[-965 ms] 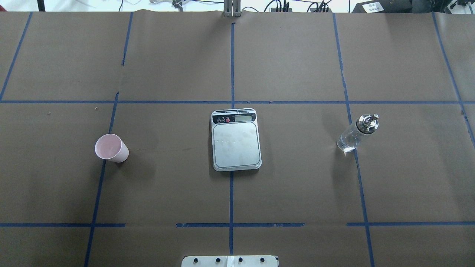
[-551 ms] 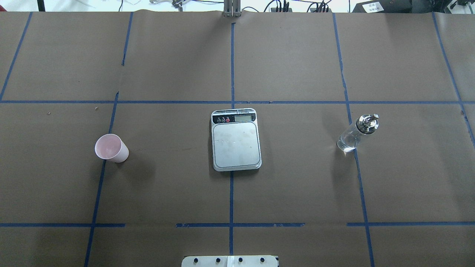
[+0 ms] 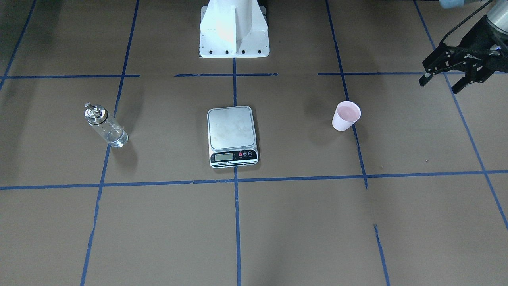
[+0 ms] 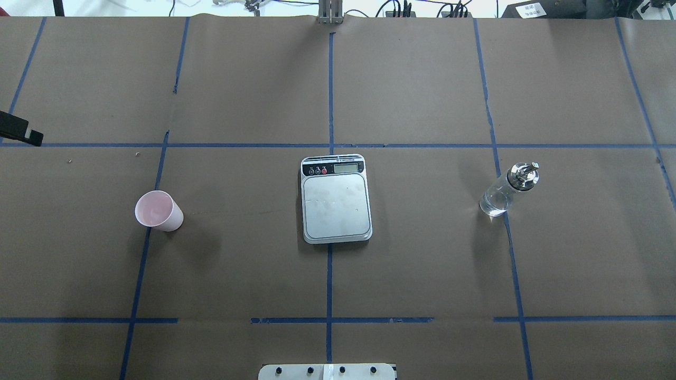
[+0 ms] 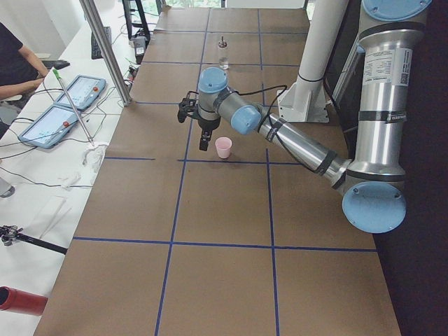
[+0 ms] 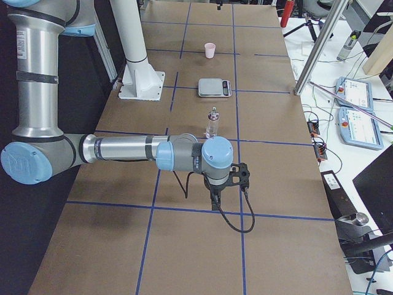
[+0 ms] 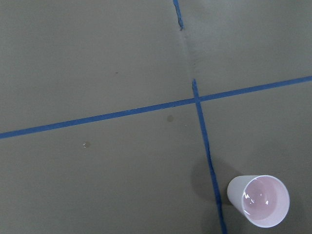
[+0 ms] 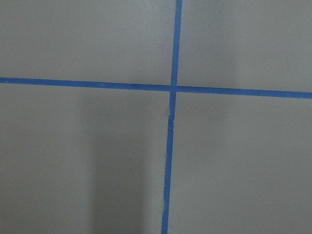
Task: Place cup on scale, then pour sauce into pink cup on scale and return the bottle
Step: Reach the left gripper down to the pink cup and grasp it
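Left tool (image 3: 439, 84) hangs spread near cup (image 3: 346, 115) (scale (image 3: 231, 129) display unreadable).

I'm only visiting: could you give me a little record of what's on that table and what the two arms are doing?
cup: upright on the table, on the robot's left of the scale
scale: table centre, platform bare
bottle: upright, capped, on the scale's right
left gripper: open, empty, apart from the cup
right gripper: away from the bottle; open
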Controlling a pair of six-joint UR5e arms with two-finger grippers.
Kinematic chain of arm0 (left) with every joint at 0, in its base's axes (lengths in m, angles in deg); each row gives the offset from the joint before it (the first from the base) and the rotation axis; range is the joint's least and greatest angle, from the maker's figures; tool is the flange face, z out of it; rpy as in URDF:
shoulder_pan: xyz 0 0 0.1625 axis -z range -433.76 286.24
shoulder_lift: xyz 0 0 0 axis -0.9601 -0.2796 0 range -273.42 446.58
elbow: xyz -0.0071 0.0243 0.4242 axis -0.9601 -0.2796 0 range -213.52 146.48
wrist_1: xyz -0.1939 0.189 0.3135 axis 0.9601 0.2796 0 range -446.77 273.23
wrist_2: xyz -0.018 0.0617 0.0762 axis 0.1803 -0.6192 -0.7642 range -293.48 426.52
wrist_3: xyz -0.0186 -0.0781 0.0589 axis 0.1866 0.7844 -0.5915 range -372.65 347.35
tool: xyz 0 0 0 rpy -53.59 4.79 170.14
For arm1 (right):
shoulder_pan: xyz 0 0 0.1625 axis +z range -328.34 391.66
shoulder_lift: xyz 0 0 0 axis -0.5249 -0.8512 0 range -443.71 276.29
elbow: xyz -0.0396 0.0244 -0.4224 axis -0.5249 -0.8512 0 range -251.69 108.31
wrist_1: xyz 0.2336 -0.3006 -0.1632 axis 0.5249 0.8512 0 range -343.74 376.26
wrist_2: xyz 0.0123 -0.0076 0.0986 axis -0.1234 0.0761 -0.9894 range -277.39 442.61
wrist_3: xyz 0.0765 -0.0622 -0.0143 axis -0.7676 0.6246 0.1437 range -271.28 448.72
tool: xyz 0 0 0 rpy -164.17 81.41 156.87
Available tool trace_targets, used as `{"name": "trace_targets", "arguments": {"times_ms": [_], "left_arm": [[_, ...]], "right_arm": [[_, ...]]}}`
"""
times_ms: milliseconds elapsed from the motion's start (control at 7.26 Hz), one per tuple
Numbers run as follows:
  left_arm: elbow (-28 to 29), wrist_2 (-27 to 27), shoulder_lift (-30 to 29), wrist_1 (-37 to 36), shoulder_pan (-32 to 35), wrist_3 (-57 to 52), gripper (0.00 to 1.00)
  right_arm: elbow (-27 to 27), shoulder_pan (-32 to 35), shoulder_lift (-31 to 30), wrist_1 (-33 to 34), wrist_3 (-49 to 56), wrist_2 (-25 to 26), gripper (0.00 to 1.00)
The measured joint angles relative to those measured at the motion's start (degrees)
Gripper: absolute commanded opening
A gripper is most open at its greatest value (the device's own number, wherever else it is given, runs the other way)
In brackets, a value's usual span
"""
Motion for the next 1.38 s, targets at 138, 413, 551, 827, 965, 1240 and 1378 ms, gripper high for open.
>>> {"name": "trace_targets", "arguments": {"times_ms": [138,413,551,827,965,1240,1378], "left_arm": [[1.13,-0.86,-0.25,1.53,-2.29,4.56,1.0],[3.74,-6.85,-0.94,3.84,-9.45,15.0,1.0],[5.06,-8.94,-1.08,6.19,-12.16,19.94,1.0],[6.75,-12.37,-1.44,8.78,-18.4,30.68,1.0],[7.77,-14.27,-2.27,9.08,-21.23,34.36,1.0],[10.52,-15.45,-4.66,9.14,-23.36,36.71,0.99],[11.13,-15.56,-5.09,9.15,-23.71,36.86,0.98]], "right_arm": [[0.03,0.0,0.15,-0.04,0.02,0.05,1.0],[0.17,-0.05,0.74,-0.07,0.09,0.44,1.0],[0.55,-0.07,0.97,-0.09,0.07,0.48,1.0],[0.92,-0.09,1.11,-0.71,0.08,0.55,1.0],[0.77,-0.09,0.86,-1.02,0.09,0.53,1.0],[0.73,-0.09,0.7,-1.21,0.04,0.42,1.0],[0.75,-0.09,0.79,-1.26,0.01,0.41,1.0]]}}
